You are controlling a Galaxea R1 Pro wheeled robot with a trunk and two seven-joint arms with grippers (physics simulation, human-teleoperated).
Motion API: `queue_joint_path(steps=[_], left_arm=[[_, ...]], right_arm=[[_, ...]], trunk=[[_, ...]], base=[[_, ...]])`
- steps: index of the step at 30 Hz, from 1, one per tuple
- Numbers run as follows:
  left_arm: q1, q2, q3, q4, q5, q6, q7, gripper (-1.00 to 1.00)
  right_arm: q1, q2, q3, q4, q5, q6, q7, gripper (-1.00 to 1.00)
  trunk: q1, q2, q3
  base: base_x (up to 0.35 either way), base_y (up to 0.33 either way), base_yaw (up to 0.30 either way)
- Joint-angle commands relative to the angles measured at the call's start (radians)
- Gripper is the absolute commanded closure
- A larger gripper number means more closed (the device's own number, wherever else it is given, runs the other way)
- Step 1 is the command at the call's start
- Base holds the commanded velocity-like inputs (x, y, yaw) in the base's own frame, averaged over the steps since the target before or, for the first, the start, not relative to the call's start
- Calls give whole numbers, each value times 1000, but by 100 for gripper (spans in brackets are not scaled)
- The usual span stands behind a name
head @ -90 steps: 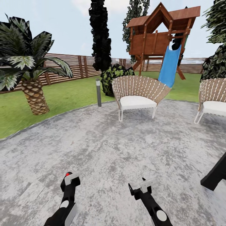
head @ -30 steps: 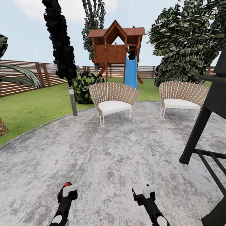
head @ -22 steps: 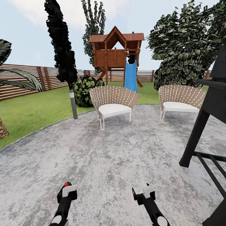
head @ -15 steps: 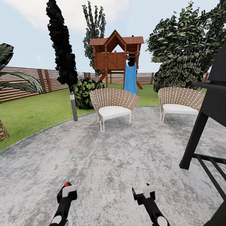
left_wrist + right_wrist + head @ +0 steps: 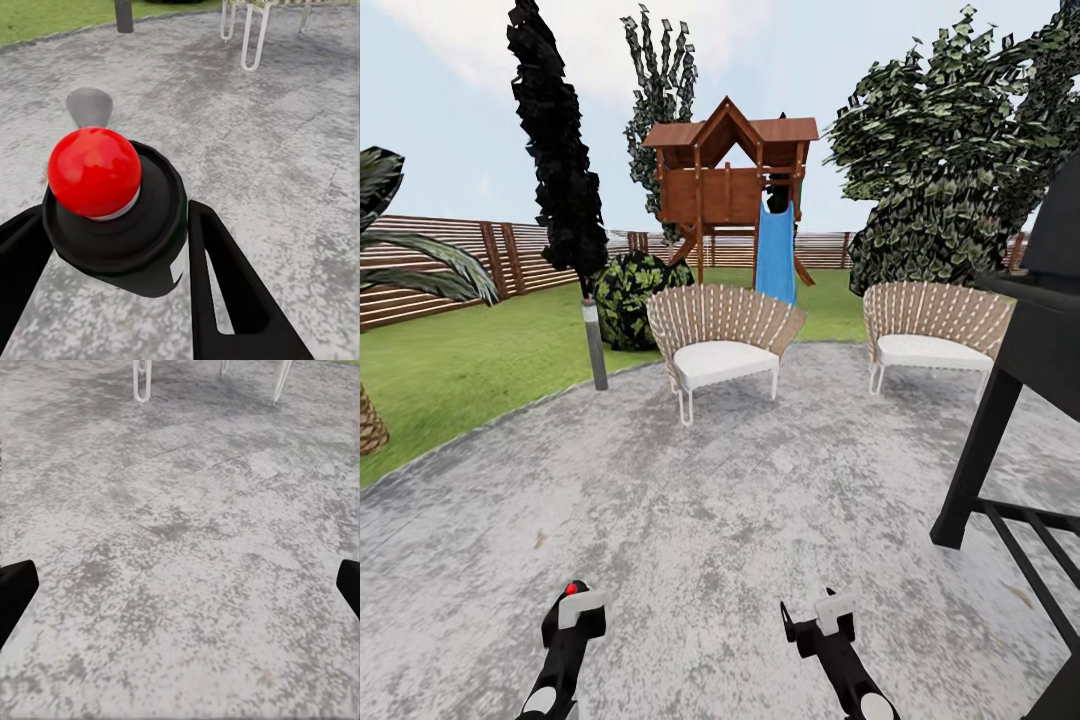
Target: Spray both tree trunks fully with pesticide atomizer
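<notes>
While the left gripper [image 5: 112, 247] held the pesticide atomizer [image 5: 112, 202], its black fingers [image 5: 225, 292] closed on the bottle's dark body, red top uppermost, the right gripper [image 5: 180, 585] hung with fingers [image 5: 15, 589] spread wide above the grey stone floor [image 5: 720, 500]. Ahead stood two slatted white-cushioned chairs [image 5: 722, 345], a wooden playset [image 5: 730, 175] and, at right, a black grill frame [image 5: 1010, 420].

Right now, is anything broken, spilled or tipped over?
Nothing stands out. Both chairs stand upright on the paving, and the left gripper holds the atomizer upright.
</notes>
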Motion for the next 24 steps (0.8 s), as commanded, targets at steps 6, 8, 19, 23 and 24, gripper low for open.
queue_joint_path(steps=[6, 8, 19, 23, 24], left_arm=[[-1, -1, 4, 1, -2, -3, 1, 100], [-1, -1, 4, 1, -2, -3, 1, 100], [-1, -1, 4, 1, -2, -3, 1, 100], [-1, -1, 3, 1, -2, -3, 1, 100], [-1, -1, 3, 1, -2, -3, 1, 100]], right_arm=[[-1, 3, -8, 4, 5, -5, 9, -100], [-1, 3, -8, 5, 5, -5, 9, -100], [-1, 4, -8, 21, 5, -6, 9, -100], [-1, 5, -8, 24, 5, -6, 9, -100], [-1, 5, -8, 26, 5, -6, 9, -100]], trunk=[[-23, 42, 18], [-31, 56, 24], [-73, 133, 59], [-88, 161, 71], [-92, 168, 74]], base=[[0, 0, 0], [0, 0, 0], [0, 0, 0], [0, 0, 0], [0, 0, 0]])
